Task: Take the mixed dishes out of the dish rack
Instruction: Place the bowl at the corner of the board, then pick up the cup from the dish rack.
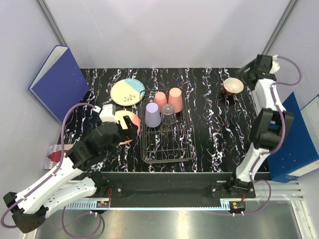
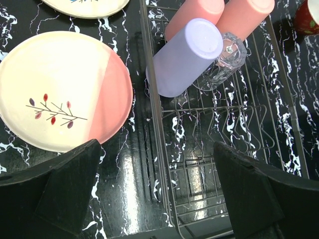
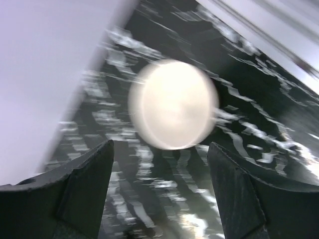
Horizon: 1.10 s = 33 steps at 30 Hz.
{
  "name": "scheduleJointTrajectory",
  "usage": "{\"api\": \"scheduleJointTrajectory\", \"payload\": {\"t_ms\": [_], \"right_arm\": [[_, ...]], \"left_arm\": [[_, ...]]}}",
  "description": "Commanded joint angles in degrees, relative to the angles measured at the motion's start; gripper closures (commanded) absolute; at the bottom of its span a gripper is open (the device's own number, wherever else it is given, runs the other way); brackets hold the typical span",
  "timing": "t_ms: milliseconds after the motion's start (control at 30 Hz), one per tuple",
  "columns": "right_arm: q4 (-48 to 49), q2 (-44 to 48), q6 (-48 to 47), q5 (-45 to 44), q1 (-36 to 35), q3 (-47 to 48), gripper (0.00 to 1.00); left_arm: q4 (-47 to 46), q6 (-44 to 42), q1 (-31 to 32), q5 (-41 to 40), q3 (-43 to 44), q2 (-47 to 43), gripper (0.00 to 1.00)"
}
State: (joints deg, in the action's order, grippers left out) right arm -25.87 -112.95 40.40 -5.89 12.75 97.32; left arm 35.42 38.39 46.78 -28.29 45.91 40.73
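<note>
The wire dish rack (image 1: 167, 149) sits mid-table and holds two salmon-pink cups (image 1: 175, 99), a lavender cup (image 1: 152, 115) and a clear glass (image 1: 168, 114) at its far end. In the left wrist view the lavender cup (image 2: 187, 57), the glass (image 2: 227, 62) and the rack (image 2: 219, 129) show. A salmon-pink and cream plate (image 2: 62, 89) lies left of the rack. A blue-and-cream plate (image 1: 127, 91) lies farther back. The red bowl (image 1: 233, 86) stands far right; it looks blurred in the right wrist view (image 3: 173, 104). My left gripper (image 2: 157, 191) is open and empty over the salmon-pink and cream plate. My right gripper (image 3: 159, 186) is open and empty just short of the bowl.
A blue binder (image 1: 59, 82) leans at the far left. Another blue binder (image 1: 299, 139) lies off the table's right edge. Grey walls close the back and sides. A red and white card (image 1: 54, 157) lies at the left near edge.
</note>
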Motion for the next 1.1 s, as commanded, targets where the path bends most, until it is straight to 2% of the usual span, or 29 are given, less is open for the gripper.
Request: {"api": "scheduleJointTrajectory", "payload": {"t_ms": [0,67,100,167,200,300,333,433,567,733,900,1067], "right_arm": [[10.9,16.9,0.9,-0.2,-9.2,-4.1,0.18],[12.0,22.5,-2.9,-1.1,-14.8,-6.9,0.18],[12.0,24.1,-4.1,-1.3,-20.3,-7.8,0.18],[11.1,27.4,-6.5,-1.9,-25.4,-9.8,0.20],[9.1,28.1,-7.0,-2.3,-30.5,-10.5,0.20],[6.7,31.5,-8.1,-4.1,-37.4,-15.0,0.21],[6.6,33.5,-8.2,-4.5,-41.3,-16.5,0.21],[6.4,38.8,-7.7,-7.0,-46.8,-23.2,0.21],[6.0,49.0,-5.8,-9.8,-48.6,-32.9,0.21],[2.3,62.1,-5.6,-10.3,-48.8,-37.8,0.21],[-4.0,67.6,-6.0,-10.6,-48.8,-39.0,0.21],[-4.9,71.5,-6.0,-10.9,-48.8,-42.3,0.21]], "left_arm": [[-2.3,0.3,-0.1,-1.6,0.1,-2.0,0.01],[-1.8,-0.3,-0.1,-1.8,0.8,-1.8,0.01],[-1.7,-0.5,-0.1,-1.5,1.0,-1.7,0.01],[-1.8,-1.6,-0.1,-1.1,1.8,-0.8,0.01],[-1.7,-1.9,-0.1,-1.1,2.2,-0.3,0.01],[-1.9,-4.8,-0.1,-1.8,4.9,3.8,0.01],[-2.0,-7.7,-0.1,-1.9,6.8,6.8,0.01],[-3.1,-14.5,-0.1,-1.0,11.5,14.0,0.01],[-6.5,-19.2,-0.2,0.5,17.5,22.9,0.01],[-8.8,-20.6,-0.6,4.5,25.3,35.3,0.01],[-11.3,-18.3,-2.1,7.3,27.7,42.6,0.01],[-12.0,-15.2,-3.7,7.6,28.0,46.4,0.01]]}}
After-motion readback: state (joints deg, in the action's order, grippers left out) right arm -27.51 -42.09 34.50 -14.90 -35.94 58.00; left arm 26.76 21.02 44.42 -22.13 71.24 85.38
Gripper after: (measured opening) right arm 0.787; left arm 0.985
